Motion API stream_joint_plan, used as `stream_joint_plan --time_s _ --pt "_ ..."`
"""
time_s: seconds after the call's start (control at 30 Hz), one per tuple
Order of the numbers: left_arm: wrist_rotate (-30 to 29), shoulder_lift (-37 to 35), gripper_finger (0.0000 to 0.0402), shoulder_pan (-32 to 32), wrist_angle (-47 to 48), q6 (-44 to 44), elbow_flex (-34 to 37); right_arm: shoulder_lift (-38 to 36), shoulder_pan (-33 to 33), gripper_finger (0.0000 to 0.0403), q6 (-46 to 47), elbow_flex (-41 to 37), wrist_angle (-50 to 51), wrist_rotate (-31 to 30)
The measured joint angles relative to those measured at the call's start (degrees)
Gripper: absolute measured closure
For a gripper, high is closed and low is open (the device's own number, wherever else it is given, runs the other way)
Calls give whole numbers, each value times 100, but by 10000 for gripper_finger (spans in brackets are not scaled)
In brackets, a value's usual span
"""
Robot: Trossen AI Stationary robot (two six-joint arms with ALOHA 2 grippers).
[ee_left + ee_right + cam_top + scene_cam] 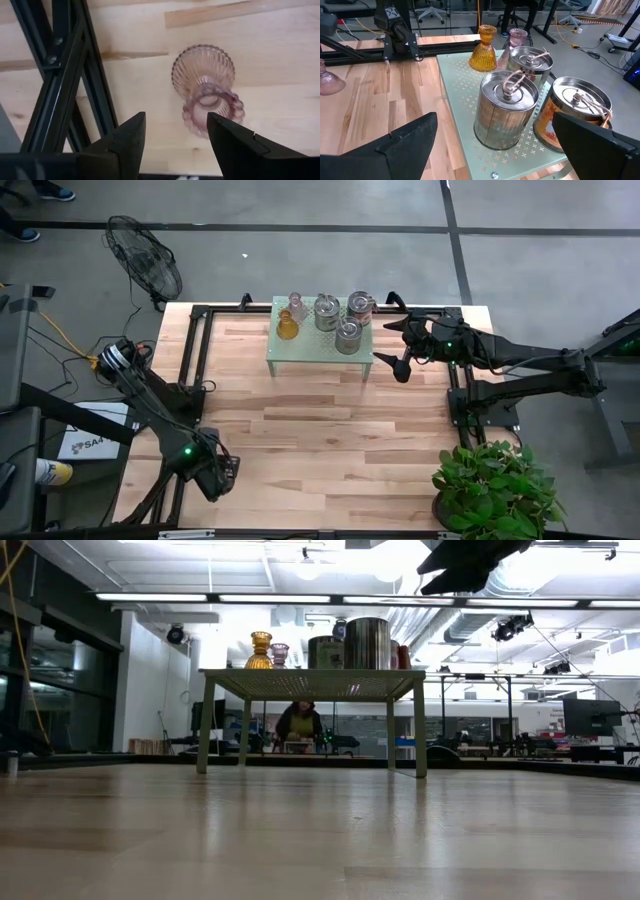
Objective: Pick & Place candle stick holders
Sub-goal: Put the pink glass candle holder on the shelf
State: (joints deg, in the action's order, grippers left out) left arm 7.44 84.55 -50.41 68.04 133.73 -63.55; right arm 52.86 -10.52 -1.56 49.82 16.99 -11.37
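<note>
Several holders stand on the pale green perforated stand (300, 358) at the table's far middle. They are an amber glass one (486, 50), a pinkish glass one (518, 39) and three silvery lidded cups (507, 110), one with reddish marks (572, 115). My right gripper (398, 333) is open just off the stand's right edge, level with the cups and touching nothing. My left gripper (175, 131) is open near the table's near left corner. It hangs over a pink fluted glass holder (207, 95), which stands on its flared foot on the wood just beyond the fingertips.
Black frame rails (75, 75) run close beside the pink holder along the table's left side. A potted plant (495, 485) stands at the near right corner. Bare wood (330, 440) lies between the stand and the near edge. A person (300, 725) sits in the room beyond.
</note>
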Motion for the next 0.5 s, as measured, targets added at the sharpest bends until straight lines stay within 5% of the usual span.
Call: stream_joint_plan --time_s 0.5 --pt "-182 -4 202 11 -533 -37 433 0 0 13 22 0 -1 0"
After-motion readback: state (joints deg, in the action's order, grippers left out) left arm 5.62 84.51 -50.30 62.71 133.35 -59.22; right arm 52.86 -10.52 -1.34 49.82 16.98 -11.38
